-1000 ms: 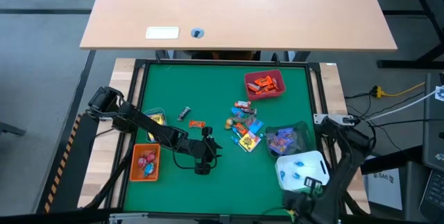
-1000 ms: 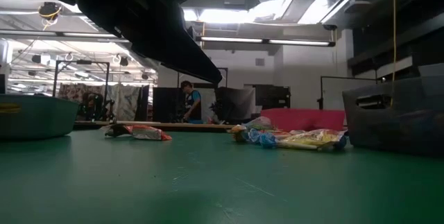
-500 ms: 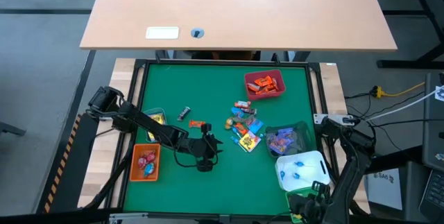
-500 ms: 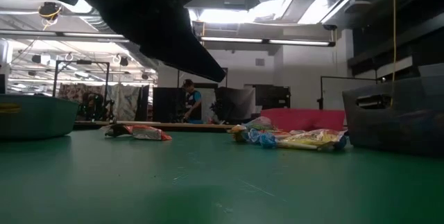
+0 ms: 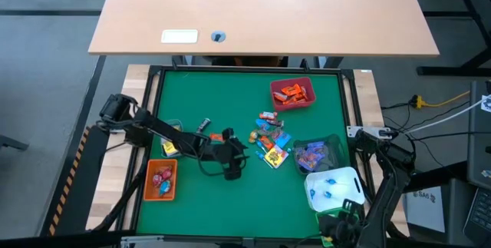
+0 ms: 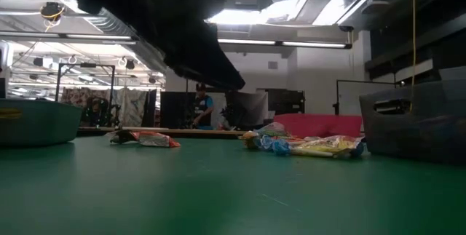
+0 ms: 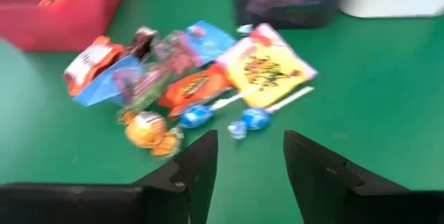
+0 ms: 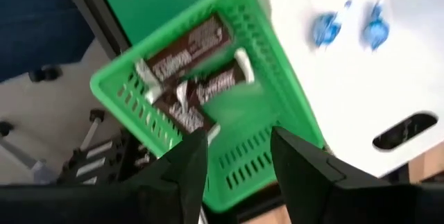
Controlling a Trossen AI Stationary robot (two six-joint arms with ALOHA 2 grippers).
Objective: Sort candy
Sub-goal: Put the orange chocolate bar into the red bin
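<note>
Since a second ago the left gripper has moved from mid-mat toward the candy heap at the mat's centre; fingers parted, nothing held. Right gripper, fingers likewise apart and empty, hovers over the green bin at the table's near right corner, dark bars inside. Candy: light, crinkly, probably slippery wrappers, loosely overlapped; best pinched across one piece's body at the heap's edge, such as a blue lollipop.

The left arm stretches rightward, its left gripper spread open and empty at mid-table, while the right gripper hangs open at the near-right corner.
</note>
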